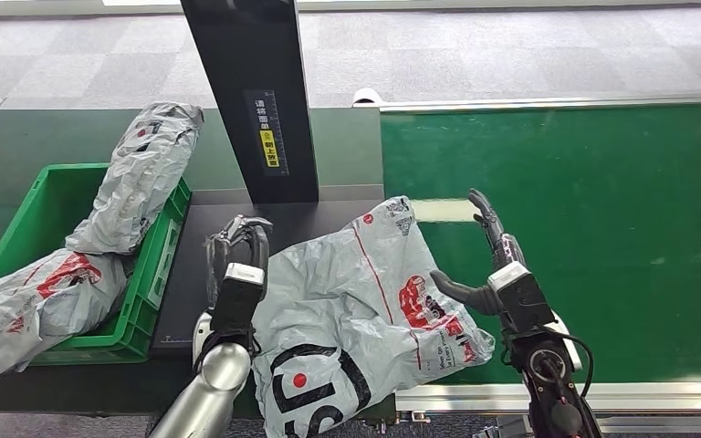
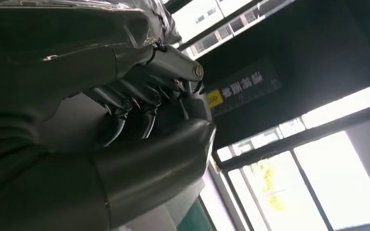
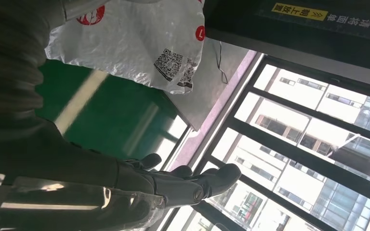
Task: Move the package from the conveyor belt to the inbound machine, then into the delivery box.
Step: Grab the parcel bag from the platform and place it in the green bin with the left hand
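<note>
head view shows the package [image 1: 356, 310], a crumpled grey mail bag with red print, lying half on the black machine plate [image 1: 196, 274] and half on the green conveyor belt [image 1: 602, 228], its near end hanging over the front edge. the left hand [image 1: 235, 265] sits at the bag's left edge on the plate, fingers curled in; whether they pinch any plastic i cannot tell, and the left wrist view only shows curled fingers [image 2: 139, 103] close under shiny wrap. the right hand [image 1: 493, 265] stands at the bag's right edge over the belt, fingers straight and apart, thumb pointed in at the red print and about touching it, holding nothing.

to my eye the step is getting the bag fully onto the plate below the black scanner post [image 1: 256, 91]. it would go best with both hands pressing in from the two sides, gathering the slack so the hanging end lifts clear of the front edge. the green box [image 1: 151, 274], at the plate's left edge, already carries two bags [image 1: 137, 178].
</note>
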Tool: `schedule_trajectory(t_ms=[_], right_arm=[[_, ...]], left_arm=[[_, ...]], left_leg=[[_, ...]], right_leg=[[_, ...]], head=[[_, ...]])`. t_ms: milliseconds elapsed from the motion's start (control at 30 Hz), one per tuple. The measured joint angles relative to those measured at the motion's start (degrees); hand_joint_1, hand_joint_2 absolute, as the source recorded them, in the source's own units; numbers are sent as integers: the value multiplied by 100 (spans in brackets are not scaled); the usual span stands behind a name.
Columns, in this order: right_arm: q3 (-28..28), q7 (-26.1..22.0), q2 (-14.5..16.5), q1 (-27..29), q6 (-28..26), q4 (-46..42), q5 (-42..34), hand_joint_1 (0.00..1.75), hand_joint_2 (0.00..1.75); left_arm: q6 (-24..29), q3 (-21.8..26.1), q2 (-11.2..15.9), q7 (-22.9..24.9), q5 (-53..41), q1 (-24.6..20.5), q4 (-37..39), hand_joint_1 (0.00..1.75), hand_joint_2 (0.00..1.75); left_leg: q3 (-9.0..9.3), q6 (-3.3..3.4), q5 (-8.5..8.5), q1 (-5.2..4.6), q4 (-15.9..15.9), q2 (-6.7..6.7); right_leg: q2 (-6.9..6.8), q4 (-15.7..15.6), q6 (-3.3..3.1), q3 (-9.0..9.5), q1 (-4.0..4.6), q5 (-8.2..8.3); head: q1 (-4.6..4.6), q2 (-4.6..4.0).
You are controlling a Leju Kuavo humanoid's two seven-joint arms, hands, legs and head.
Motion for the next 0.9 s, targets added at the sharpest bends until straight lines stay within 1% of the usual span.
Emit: schedule_trajectory(t_ms=[133,200,267,367,467,700,900], right_arm=[[5,-3,-26,-5,-2,1,-14,0,175],[7,-4,-34,-20,3,9,-28,0,175],[14,-6,-43,-56,16,32,-49,0,175],[27,-10,-53,-115,44,75,-69,0,175],[34,-11,-62,-130,55,105,-72,0,175],[46,-11,-78,-137,59,126,-72,0,175],[46,-10,-79,-154,104,127,-63,0,175]], left_arm=[[-649,-233,55,130,-134,-4,0,0,0],[-1001,-331,92,126,-140,-19,-2,0,87],[-1480,-431,144,26,-140,-47,-8,0,175],[-2042,-551,208,-148,-166,-84,-35,0,175],[-2310,-633,259,-177,-243,-119,-57,0,175],[-2404,-716,336,-163,-346,-139,-59,0,175],[-2325,-966,407,-33,-1440,-167,-31,0,175]], left_leg=[[0,0,0,0,0,1],[0,0,0,0,0,1],[0,0,0,0,0,0],[0,0,0,0,0,1],[0,0,0,0,0,0],[0,0,0,0,0,0],[0,0,0,0,0,0]], right_leg=[[0,0,0,0,0,0],[0,0,0,1,0,0],[0,0,0,1,0,0],[0,0,0,0,0,0],[0,0,0,1,0,0],[0,0,0,1,0,0],[0,0,0,1,0,0]], head=[[1,0],[1,0],[1,0],[1,0],[1,0],[1,0],[0,0]])
